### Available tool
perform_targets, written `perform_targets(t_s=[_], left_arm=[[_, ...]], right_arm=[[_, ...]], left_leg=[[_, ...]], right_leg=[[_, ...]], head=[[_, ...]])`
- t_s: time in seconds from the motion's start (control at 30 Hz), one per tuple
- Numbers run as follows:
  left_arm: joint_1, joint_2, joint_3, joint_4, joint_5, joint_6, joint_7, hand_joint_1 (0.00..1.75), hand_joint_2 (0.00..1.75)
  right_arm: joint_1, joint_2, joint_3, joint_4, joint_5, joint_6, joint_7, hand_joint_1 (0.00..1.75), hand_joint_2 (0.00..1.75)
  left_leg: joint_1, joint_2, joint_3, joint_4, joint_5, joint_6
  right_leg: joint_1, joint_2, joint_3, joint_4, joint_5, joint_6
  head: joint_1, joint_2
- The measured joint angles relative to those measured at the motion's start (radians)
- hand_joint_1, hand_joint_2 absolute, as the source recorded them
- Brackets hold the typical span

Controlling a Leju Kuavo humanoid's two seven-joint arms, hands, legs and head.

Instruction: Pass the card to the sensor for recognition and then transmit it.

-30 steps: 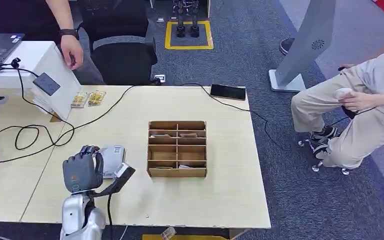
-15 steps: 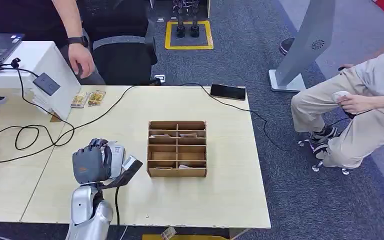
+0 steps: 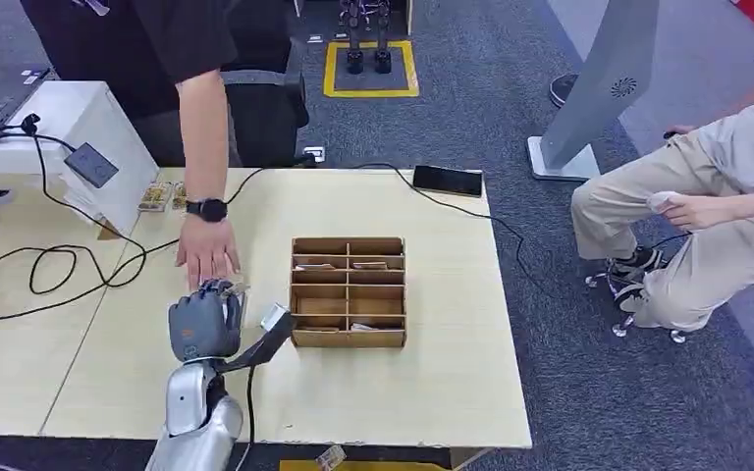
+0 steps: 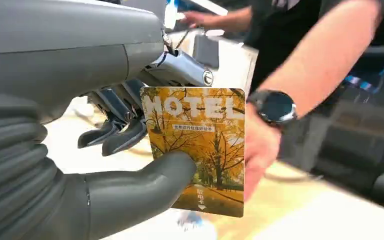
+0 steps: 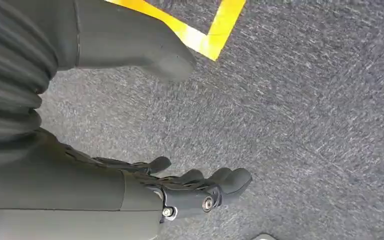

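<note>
Left of the left robot hand point(image 3: 204, 326), a black cable point(image 3: 59, 257) is lying looped on the pale surface point(image 3: 432, 392); the left robot hand itself is hovering above the surface near its front edge, pinching the yellow MOTEL card point(image 4: 197, 150) between its thumb and its darker fingers point(image 4: 120, 137), the card standing upright; just beyond that robot hand, a person's hand point(image 3: 206, 257) wearing a black watch point(image 3: 206, 209) is reaching down and touching the white sensor behind the card; right of the left robot hand, a wooden compartment box point(image 3: 348, 291) is sitting near it on the surface; the right robot hand point(image 5: 180, 187) is hanging over grey carpet point(image 5: 305, 100) beside a yellow floor line point(image 5: 215, 30), holding nothing, its fingers loosely curled.
</note>
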Motion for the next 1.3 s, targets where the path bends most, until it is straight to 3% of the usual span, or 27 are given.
perform_targets(t_s=[0.17,0.4,0.73,1.13,1.3], left_arm=[[-0.022,0.036,-0.089,0.094,-0.001,0.0,0.061,1.75,1.75],[-0.07,0.064,-0.176,0.223,-0.002,0.005,0.095,1.75,1.75],[-0.146,0.077,-0.22,0.394,0.0,0.005,0.107,1.75,1.75],[-0.141,0.081,-0.241,0.418,0.047,0.006,0.1,1.75,1.75],[-0.12,0.08,-0.223,0.378,0.075,0.008,0.088,1.75,1.75]], right_arm=[[-0.001,-0.007,0.0,0.011,-0.009,0.0,-0.003,0.0,1.75],[-0.002,-0.019,0.0,0.029,-0.021,0.0,-0.009,0.0,1.75],[-0.002,-0.033,0.0,0.046,-0.045,0.0,-0.01,0.0,1.75],[-0.003,-0.041,0.001,0.054,-0.073,-0.001,-0.002,0.0,1.75],[-0.004,-0.042,0.001,0.053,-0.055,-0.001,0.0,0.0,1.75]], left_leg=[[0.0,0.0,0.0,0.0,0.0,0.0],[0.0,-0.001,0.0,0.0,0.0,0.0],[0.0,-0.002,0.008,0.0,0.0,0.0],[0.0,-0.003,0.011,0.0,0.001,-0.001],[0.0,-0.003,0.01,0.0,0.001,-0.001]], right_leg=[[0.0,0.0,0.0,0.0,0.0,0.0],[0.0,-0.001,0.001,0.0,0.0,0.0],[0.0,-0.004,0.01,0.0,0.0,0.0],[0.0,-0.005,0.013,0.0,0.0,0.0],[0.0,-0.004,0.012,0.0,0.0,0.0]], head=[[0.0,0.0],[0.0,0.0],[0.0,0.0],[0.0,0.0],[0.0,0.0]])
